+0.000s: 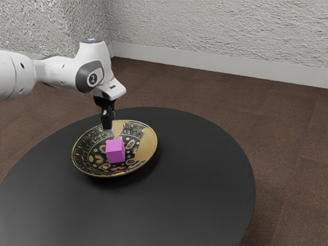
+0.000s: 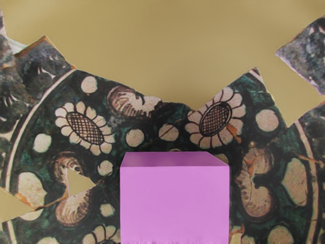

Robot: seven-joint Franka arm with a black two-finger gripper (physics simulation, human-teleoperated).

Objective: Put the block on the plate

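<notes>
Where the glossy round plate (image 1: 148, 145), patterned in dark green, cream and gold, rests on the round black surface (image 1: 205, 184), the pink-violet cube-shaped block (image 1: 115, 151) shows inside the rim, near the patterned middle. Whether the block's underside touches the plate or sits slightly above it, I cannot tell. Its sides look upright, not noticeably tilted.

The black gripper (image 1: 107, 133) points down over the plate, its lower end close to the block's upper part in the exterior view. How far apart the jaws stand, and whether they have hold of the block, I cannot tell.

In the wrist view, the block lies against the plate's decoration — cream flowers (image 2: 84, 128) with cross-hatched centres, pale round spots and curled brown-and-cream shapes on dark green — with plain gold areas beyond. A broad, light face of the block shows beside a narrow, darker one.

The white arm (image 1: 56, 72) comes in from the exterior view's left. Past the surface are a brown floor (image 1: 287, 123), a pale baseboard (image 1: 205, 59) and rough grey walls (image 1: 205, 25).
</notes>
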